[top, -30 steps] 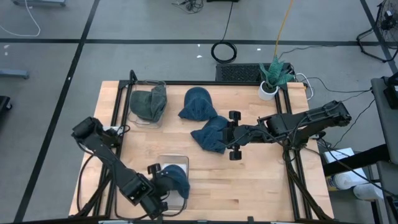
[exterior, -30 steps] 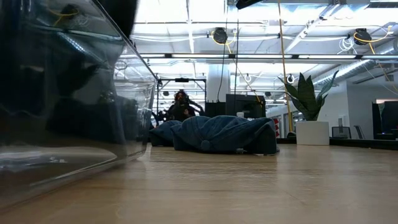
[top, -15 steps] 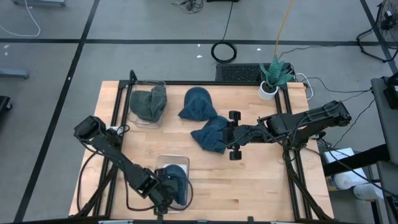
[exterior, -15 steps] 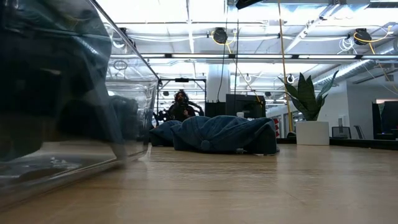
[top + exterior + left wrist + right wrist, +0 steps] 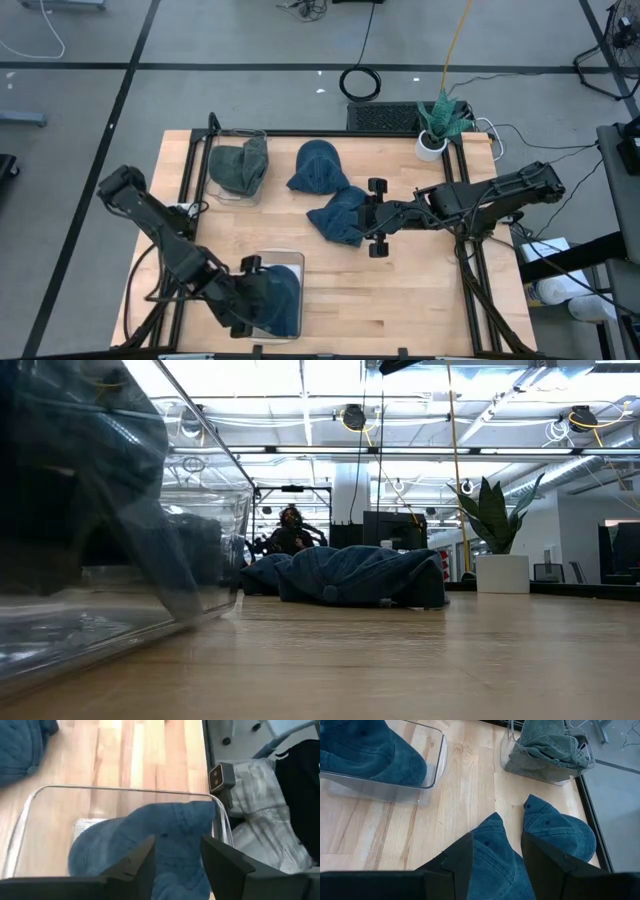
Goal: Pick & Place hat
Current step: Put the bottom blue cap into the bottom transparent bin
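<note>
A blue hat (image 5: pixel 280 303) lies in the clear container (image 5: pixel 281 257) at the table's near edge. Part of the hat (image 5: pixel 150 837) reaches the container's rim (image 5: pixel 115 789). My left gripper (image 5: pixel 178 862) stands open just above it, at its left side (image 5: pixel 243 300). Two more blue hats lie on the wood mid-table, one (image 5: pixel 338 215) nearer and one (image 5: pixel 318 165) farther. My right gripper (image 5: pixel 365 217) hangs open over the nearer one (image 5: pixel 492 835), fingers either side, not touching.
A grey-green hat (image 5: pixel 240 163) fills a second clear container at the far left (image 5: pixel 547 745). A potted plant (image 5: pixel 436 125) stands at the far right corner. Black frame rails (image 5: pixel 470 270) edge the table. Bare wood (image 5: pixel 420 300) lies near right. A person (image 5: pixel 292 530) shows in the room beyond.
My left gripper has opened and let go of the blue hat, then risen, tipping up. The hat, bunched under the fingers before, now lies spread in the near container. My right arm has kept still.
</note>
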You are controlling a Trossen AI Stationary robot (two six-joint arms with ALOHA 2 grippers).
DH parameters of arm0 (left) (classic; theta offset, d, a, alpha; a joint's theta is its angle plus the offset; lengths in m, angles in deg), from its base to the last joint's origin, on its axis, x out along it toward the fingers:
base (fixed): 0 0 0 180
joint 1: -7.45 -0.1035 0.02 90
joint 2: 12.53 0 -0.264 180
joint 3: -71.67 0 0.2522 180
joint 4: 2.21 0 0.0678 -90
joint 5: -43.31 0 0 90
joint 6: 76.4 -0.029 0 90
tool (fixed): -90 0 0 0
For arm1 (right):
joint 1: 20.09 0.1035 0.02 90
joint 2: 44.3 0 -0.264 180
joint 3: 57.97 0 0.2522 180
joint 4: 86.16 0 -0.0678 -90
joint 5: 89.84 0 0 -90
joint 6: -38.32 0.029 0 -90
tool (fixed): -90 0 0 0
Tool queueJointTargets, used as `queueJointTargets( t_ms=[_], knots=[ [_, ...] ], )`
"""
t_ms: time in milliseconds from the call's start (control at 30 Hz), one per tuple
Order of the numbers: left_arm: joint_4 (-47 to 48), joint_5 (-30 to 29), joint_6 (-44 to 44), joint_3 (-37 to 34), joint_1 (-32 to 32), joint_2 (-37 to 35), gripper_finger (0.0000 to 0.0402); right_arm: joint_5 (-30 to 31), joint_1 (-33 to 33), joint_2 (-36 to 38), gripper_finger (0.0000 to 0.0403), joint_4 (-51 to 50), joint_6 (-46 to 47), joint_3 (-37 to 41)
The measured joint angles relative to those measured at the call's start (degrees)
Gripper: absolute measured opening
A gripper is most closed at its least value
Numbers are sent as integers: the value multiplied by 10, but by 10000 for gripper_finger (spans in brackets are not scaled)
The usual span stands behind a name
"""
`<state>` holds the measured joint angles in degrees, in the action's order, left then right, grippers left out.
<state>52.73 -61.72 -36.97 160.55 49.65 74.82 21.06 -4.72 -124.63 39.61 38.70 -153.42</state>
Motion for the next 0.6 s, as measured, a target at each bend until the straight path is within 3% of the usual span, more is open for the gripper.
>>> queueJointTargets(
  t_ms=[167,333,600],
  knots=[
    [66,10,66,0,0,-1,170,0,0,0,155,0,0,0],
    [80,-16,102,-32,-7,17,145,0,0,0,155,0,0,0],
    [29,54,177,-103,-29,38,103,0,0,0,155,2,0,0]
  ],
)
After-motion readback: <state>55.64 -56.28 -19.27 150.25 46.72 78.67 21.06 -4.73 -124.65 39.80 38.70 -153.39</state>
